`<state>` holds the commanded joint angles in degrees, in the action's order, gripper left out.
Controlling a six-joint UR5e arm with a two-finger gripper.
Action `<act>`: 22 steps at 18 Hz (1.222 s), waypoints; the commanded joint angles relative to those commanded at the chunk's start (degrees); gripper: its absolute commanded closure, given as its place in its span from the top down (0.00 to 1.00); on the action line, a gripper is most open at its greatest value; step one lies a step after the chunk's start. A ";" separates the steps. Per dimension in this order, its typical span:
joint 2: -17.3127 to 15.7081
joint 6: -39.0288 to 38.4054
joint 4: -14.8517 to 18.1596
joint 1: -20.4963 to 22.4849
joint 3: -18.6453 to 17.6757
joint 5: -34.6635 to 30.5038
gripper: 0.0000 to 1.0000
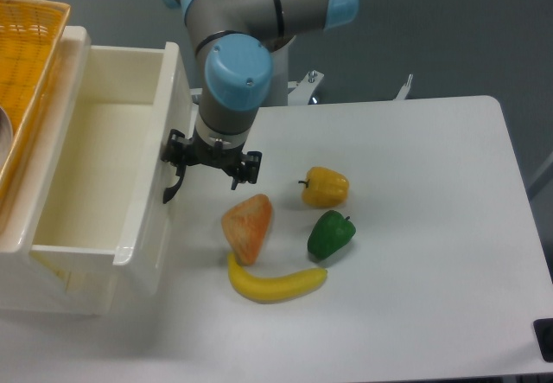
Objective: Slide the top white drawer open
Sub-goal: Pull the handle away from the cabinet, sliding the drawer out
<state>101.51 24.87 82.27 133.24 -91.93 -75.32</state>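
Top white drawer (pixel 95 175) stands well out of cabinet, interior bare. Tool (pixel 177 165) at drawer's white edge, hooked there to pull; grip state unclear.

- White table (pixel 432 227), its top pale and plain.
- On it: yellow pepper (pixel 325 186), green pepper (pixel 330 233) just beside, orange wedge (pixel 248 226) (touching the banana (pixel 276 283)), cream-white cabinet (pixel 60 292) at left.
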 joint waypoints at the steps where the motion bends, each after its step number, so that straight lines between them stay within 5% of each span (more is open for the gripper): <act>1: 0.00 0.00 0.00 0.09 0.00 0.00 1.00; 22: 0.18 0.00 0.09 1.23 -0.26 0.09 1.00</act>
<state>101.69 24.87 82.35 134.47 -92.20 -75.24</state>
